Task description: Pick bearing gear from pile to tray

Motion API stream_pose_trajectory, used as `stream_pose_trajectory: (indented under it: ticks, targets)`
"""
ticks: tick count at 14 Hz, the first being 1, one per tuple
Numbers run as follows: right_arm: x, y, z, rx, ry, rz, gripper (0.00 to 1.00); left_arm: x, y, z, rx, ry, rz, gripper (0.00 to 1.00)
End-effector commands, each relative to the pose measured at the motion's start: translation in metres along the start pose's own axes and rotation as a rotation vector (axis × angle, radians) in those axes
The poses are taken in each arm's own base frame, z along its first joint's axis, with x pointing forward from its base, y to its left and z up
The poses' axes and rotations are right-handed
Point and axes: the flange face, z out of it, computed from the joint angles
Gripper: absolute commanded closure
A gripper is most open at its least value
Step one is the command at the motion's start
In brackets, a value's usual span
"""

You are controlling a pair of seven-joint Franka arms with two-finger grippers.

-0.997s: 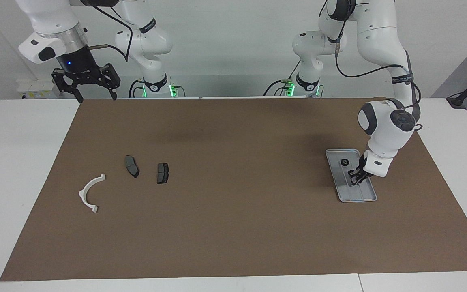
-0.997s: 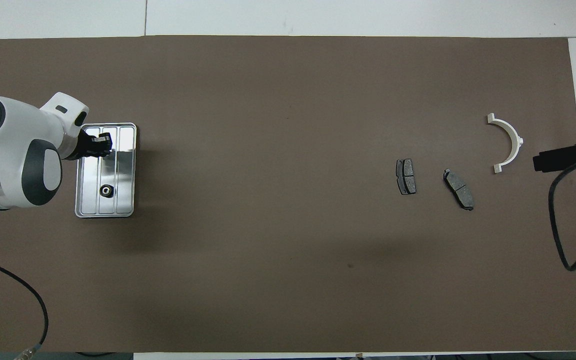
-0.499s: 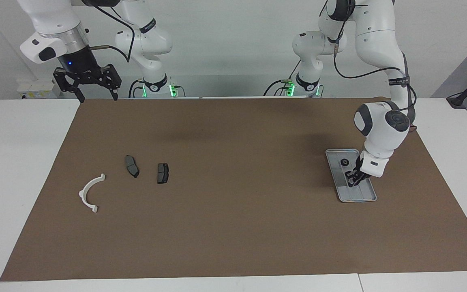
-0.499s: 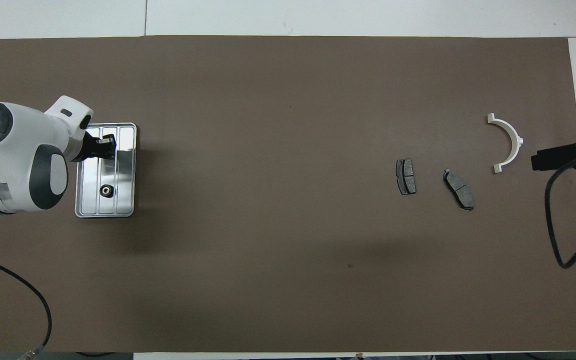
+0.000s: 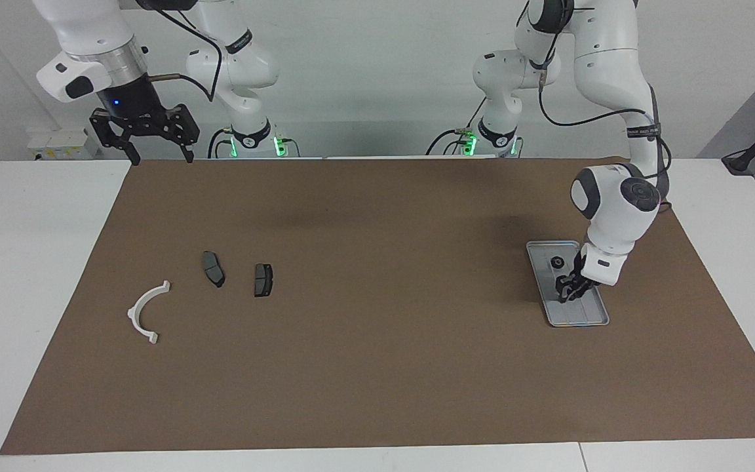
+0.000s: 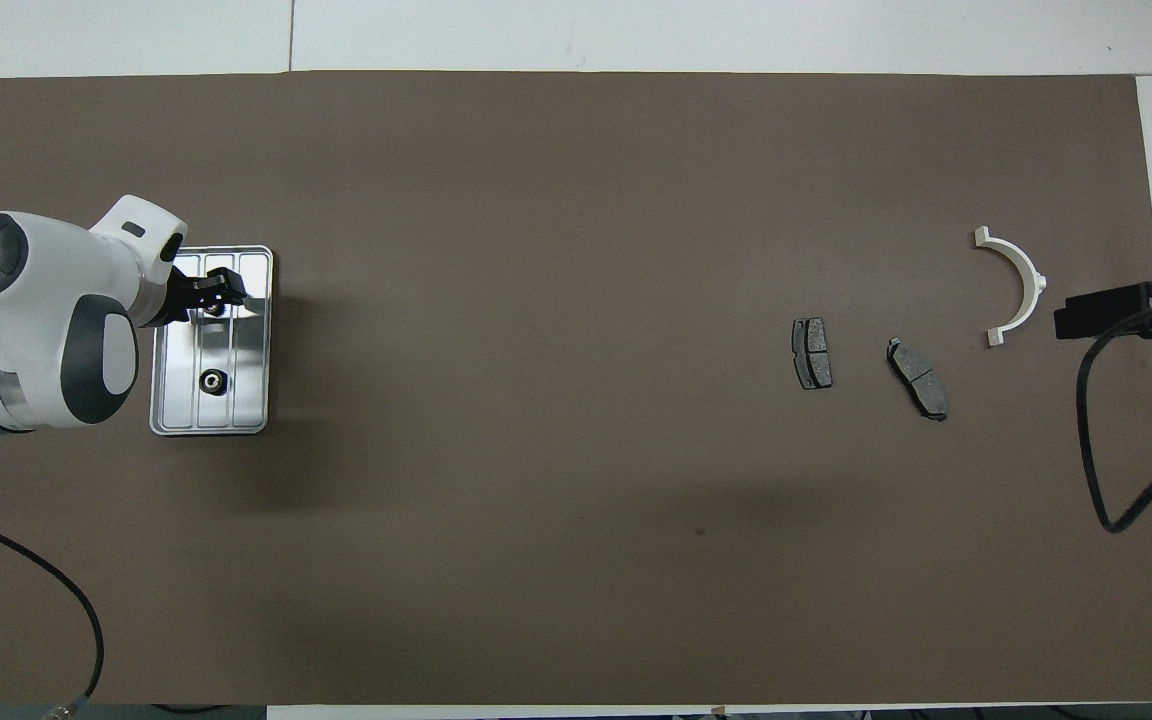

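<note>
Down over the ridged silver metal tray (image 6: pixel 252 340), the left gripper (image 6: pixel 215 300) stands with fingers apart around a small black ring (image 6: pixel 214 308); another ring (image 6: pixel 210 380) lies inside. Right gripper (image 5: pixel 152 141) waits open.

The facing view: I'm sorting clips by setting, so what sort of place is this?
Probably a robotics lab: two white arms bolted at a table's edge, a brown mat covering it, and a bare white wall.

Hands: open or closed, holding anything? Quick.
Left hand: open over the tray, small black ring beneath it.
Right hand: open, empty, raised, waiting.
</note>
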Motion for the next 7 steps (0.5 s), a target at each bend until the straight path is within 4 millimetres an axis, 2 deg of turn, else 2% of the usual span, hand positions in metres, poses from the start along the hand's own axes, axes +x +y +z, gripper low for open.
stream_pose_trajectory:
  ticks: [1,4,7]
  targets:
    - [-0.005,-0.003,0.003,0.002,-0.015,0.013,0.0,0.0,-0.007,-0.058,0.025,-0.035,-0.011,0.0]
    - [-0.006,-0.002,0.011,0.002,-0.03,0.014,0.0,-0.006,-0.01,-0.119,0.045,-0.087,-0.015,0.0]
    - [-0.006,-0.001,0.01,0.002,-0.029,0.014,0.0,-0.013,-0.004,-0.18,0.061,-0.141,-0.007,0.0]
